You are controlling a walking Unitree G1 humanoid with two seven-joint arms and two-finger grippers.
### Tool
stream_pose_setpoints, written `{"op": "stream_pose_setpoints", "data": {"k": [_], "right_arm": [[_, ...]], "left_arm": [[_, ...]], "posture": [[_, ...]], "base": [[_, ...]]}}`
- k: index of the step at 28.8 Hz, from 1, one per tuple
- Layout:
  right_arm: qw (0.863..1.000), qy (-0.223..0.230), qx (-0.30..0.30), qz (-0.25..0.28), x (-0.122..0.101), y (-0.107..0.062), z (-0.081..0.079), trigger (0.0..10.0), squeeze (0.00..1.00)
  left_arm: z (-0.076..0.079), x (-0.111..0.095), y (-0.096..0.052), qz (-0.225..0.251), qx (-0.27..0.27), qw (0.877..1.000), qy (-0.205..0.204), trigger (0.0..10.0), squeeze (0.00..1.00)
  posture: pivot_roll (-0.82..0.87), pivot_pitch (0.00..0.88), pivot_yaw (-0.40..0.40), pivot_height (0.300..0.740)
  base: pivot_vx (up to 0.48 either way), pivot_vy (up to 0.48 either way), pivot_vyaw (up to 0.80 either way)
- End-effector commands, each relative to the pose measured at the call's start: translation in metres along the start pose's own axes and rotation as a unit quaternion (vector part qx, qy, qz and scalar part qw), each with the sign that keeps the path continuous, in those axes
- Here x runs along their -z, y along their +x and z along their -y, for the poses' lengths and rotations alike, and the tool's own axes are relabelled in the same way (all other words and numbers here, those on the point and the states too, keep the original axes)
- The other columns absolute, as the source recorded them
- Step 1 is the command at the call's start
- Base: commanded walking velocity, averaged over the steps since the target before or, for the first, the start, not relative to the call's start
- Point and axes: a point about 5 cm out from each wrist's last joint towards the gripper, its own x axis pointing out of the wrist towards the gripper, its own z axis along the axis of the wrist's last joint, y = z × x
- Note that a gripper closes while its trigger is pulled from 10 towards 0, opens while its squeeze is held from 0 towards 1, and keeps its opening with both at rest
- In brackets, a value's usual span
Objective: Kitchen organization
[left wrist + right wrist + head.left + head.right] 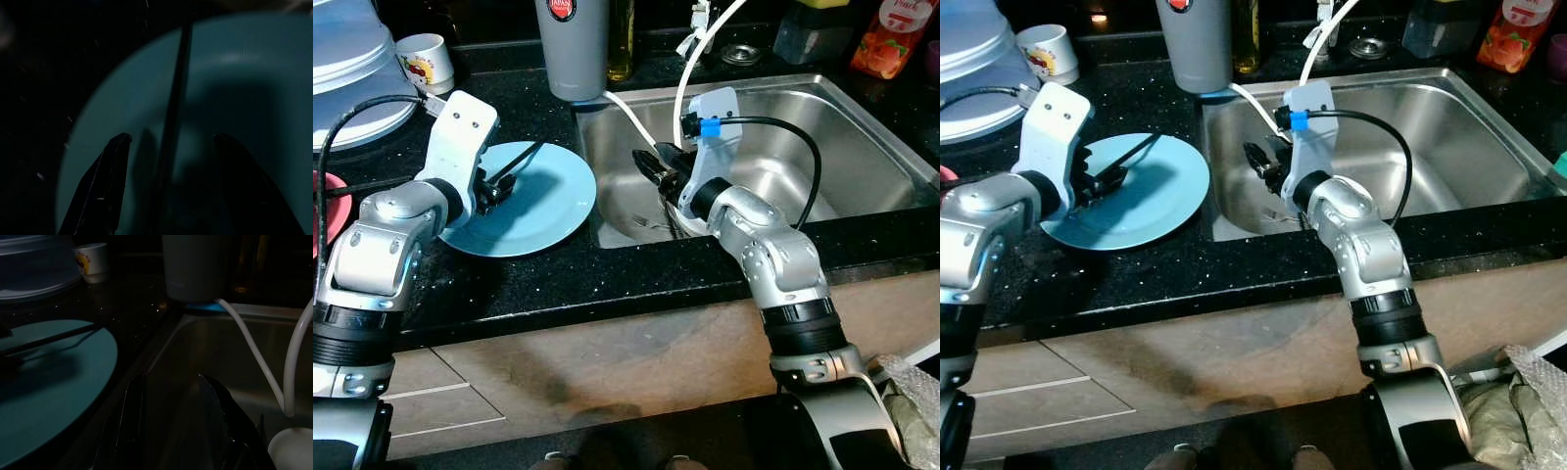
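Your left pincer hangs low over the round light-blue plate, which lies flat on the black speckled table just left of the stainless steel sink. Its two fingers stand spread apart, and a thin dark utensil runs between them across the plate; you can't tell whether either finger touches it. Your right pincer hangs above the sink near its left wall, released, with a gap between its fingers and nothing in them. A white hose curves down into the basin beside it. Behind the sink's left corner stands a tall grey tumbler, and a small white printed mug stands farther left.
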Motion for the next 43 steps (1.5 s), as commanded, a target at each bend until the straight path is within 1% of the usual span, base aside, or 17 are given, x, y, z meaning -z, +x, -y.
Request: {"op": "stream_pose_setpoints", "data": {"k": [1,13,14,15,16,23,25,27,28,30,32,33,36,38,41,42,43], "right_arm": [[1.000,-0.004,-0.015,-0.006,0.001,-0.001,-0.007,10.0,0.00],[0.999,-0.015,-0.034,-0.014,-0.001,-0.003,-0.012,10.0,0.00],[0.999,-0.017,-0.033,-0.014,-0.001,-0.004,-0.012,10.0,0.00],[0.999,-0.017,-0.033,-0.014,-0.001,-0.004,-0.012,10.0,0.00],[0.999,-0.017,-0.031,-0.014,-0.002,-0.004,-0.012,10.0,0.00],[0.999,-0.014,-0.028,-0.013,-0.003,-0.005,-0.011,10.0,0.00],[1.000,-0.003,-0.023,-0.006,-0.006,-0.005,-0.011,10.0,0.00],[1.000,0.008,-0.019,-0.001,-0.007,-0.004,-0.010,10.0,0.00],[1.000,0.017,-0.013,0.005,-0.009,-0.004,-0.009,10.0,0.00],[0.999,0.033,-0.005,0.014,-0.012,-0.004,-0.007,10.0,0.00],[0.999,0.036,-0.003,0.016,-0.012,-0.005,-0.007,10.0,0.00],[0.998,0.054,0.001,0.027,-0.017,-0.005,-0.007,10.0,0.00],[0.997,0.073,0.000,0.035,-0.020,-0.005,-0.007,10.0,0.00],[0.991,0.121,-0.008,0.049,-0.025,-0.006,-0.009,10.0,0.00],[0.989,0.136,-0.012,0.052,-0.026,-0.006,-0.010,10.0,0.00],[0.988,0.144,-0.017,0.055,-0.027,-0.006,-0.012,10.0,0.10],[0.988,0.144,-0.017,0.055,-0.027,-0.006,-0.012,10.0,0.10]], "left_arm": [[-0.004,0.011,-0.001,-0.028,0.003,0.999,-0.017,10.0,0.00],[-0.003,0.028,-0.003,-0.098,0.015,0.992,-0.078,10.0,0.00],[-0.004,0.028,-0.004,-0.098,0.015,0.992,-0.082,7.8,0.00],[-0.004,0.028,-0.004,-0.098,0.015,0.992,-0.082,7.8,0.00],[-0.004,0.029,-0.004,-0.098,0.015,0.992,-0.083,0.0,0.00],[-0.001,0.025,-0.005,-0.088,0.025,0.992,-0.089,0.0,0.00],[0.003,0.016,-0.005,-0.056,0.041,0.995,-0.071,0.0,0.00],[0.007,0.012,-0.005,-0.042,0.052,0.995,-0.073,0.0,0.00],[0.013,0.006,-0.004,-0.016,0.070,0.995,-0.067,0.0,0.00],[0.023,-0.002,-0.005,0.018,0.097,0.993,-0.072,0.0,0.00],[0.025,-0.005,-0.005,0.026,0.103,0.992,-0.075,0.0,0.00],[0.034,-0.015,-0.006,0.065,0.121,0.988,-0.073,0.0,0.00],[0.039,-0.022,-0.007,0.089,0.137,0.984,-0.070,0.0,0.00],[0.051,-0.033,-0.013,0.131,0.187,0.971,-0.066,0.0,0.00],[0.053,-0.034,-0.015,0.135,0.198,0.969,-0.061,0.0,0.00],[0.055,-0.034,-0.015,0.135,0.201,0.969,-0.058,0.0,0.00],[0.055,-0.034,-0.015,0.135,0.201,0.969,-0.058,0.0,0.00]], "posture": [[0.02,0.104,0.011,0.740],[0.02,0.095,0.012,0.740],[0.02,0.094,0.012,0.740],[0.02,0.094,0.012,0.740],[0.02,0.092,0.012,0.740],[0.02,0.090,0.011,0.740],[0.02,0.092,0.012,0.740],[0.02,0.094,0.010,0.740],[0.02,0.096,0.011,0.740],[0.02,0.096,0.011,0.740],[0.02,0.098,0.012,0.740],[0.02,0.099,0.012,0.740],[0.02,0.100,0.013,0.740],[0.02,0.101,0.014,0.740],[0.02,0.102,0.015,0.740],[0.02,0.102,0.015,0.740],[0.02,0.102,0.015,0.740]], "base": [[0.000,0.000,0.00],[0.000,0.000,0.00],[0.000,0.000,0.00],[0.000,0.000,0.00],[0.000,0.000,0.00],[0.000,0.000,0.00],[0.000,0.000,0.00],[0.000,0.000,0.00],[0.000,0.000,0.00],[0.000,0.000,0.00],[0.000,0.000,0.00],[0.000,0.000,0.00],[0.000,0.000,0.00],[0.000,0.000,0.00],[0.000,0.000,0.00],[0.000,0.000,0.00],[0.000,0.000,0.00]]}}
